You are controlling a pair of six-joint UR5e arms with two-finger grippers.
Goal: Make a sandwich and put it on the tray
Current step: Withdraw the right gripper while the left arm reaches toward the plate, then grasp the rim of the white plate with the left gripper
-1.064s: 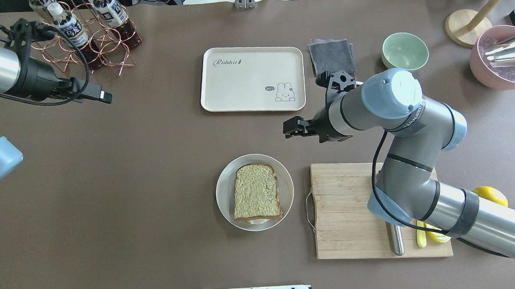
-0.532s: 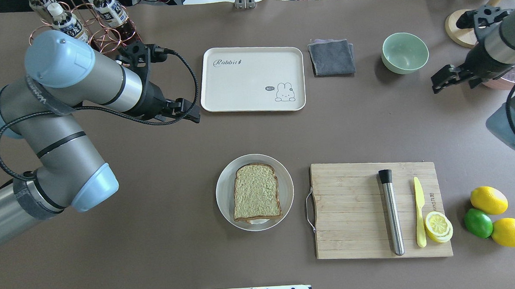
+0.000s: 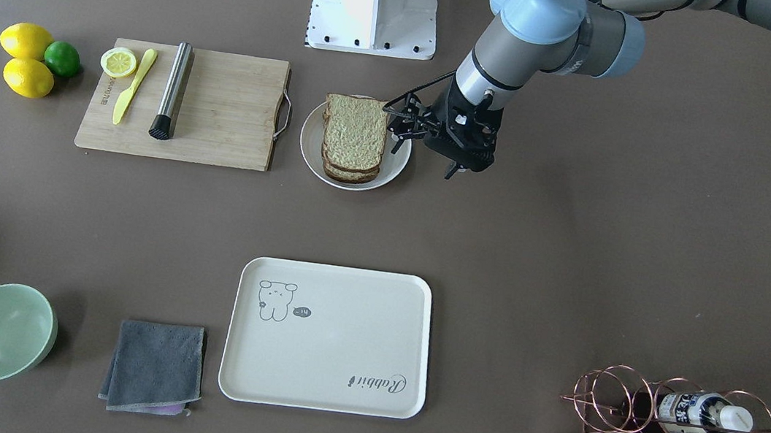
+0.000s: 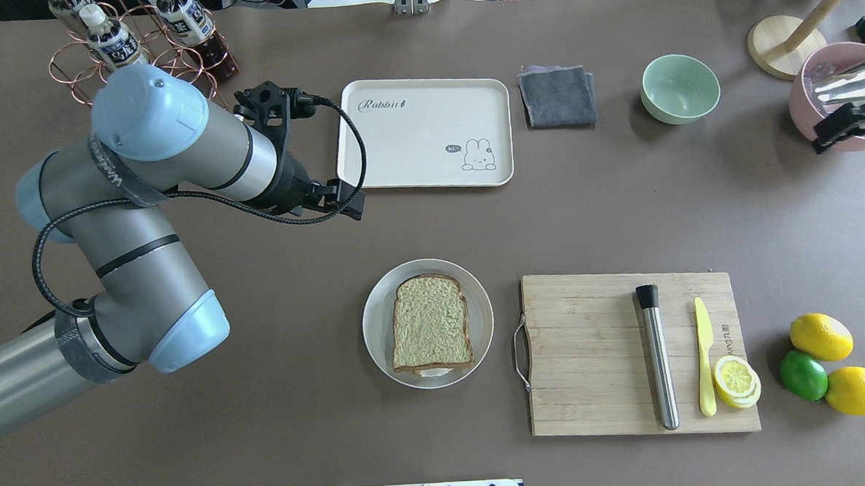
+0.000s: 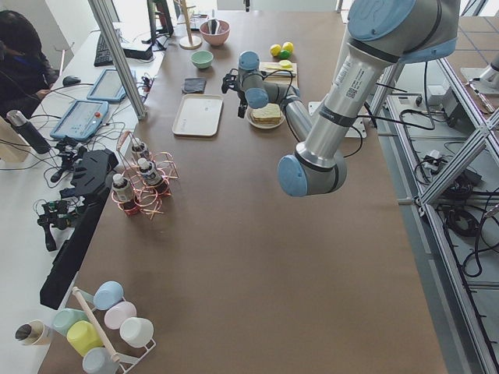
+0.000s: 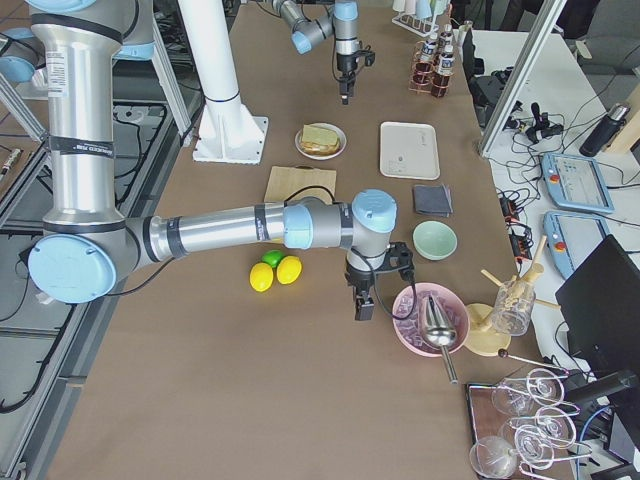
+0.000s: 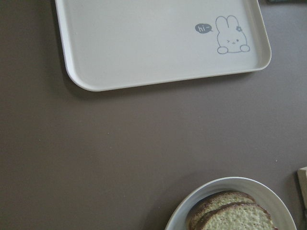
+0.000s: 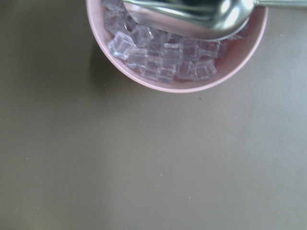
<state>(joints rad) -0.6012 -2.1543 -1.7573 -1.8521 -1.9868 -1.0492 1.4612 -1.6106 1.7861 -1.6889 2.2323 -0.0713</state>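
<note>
The sandwich (image 4: 431, 332) lies on its round white plate (image 4: 378, 326) at the table's middle front, with a sliver of white egg showing under the top slice. The cream tray (image 4: 413, 138) with the rabbit drawing sits behind it. My left gripper (image 4: 354, 204) hovers open between the tray's near left corner and the plate. In the front-facing view the left gripper (image 3: 396, 126) stands just beside the plate (image 3: 310, 145) and holds nothing. My right gripper (image 4: 823, 138) hangs open and holding nothing at the far right edge.
A wooden cutting board (image 4: 590, 353) to the plate's right carries a steel muddler (image 4: 658, 357), a yellow knife (image 4: 704, 355) and lemon slices (image 4: 736, 381). Lemons and a lime (image 4: 820, 335), a green bowl (image 4: 680, 87), a grey cloth (image 4: 556, 96), a pink ice bowl (image 4: 835, 94) and a bottle rack (image 4: 139, 51) ring the table.
My right arm has pulled back from above the table's middle to the far right by the pink bowl. My left arm has swung in toward the plate. The sandwich has stayed put.
</note>
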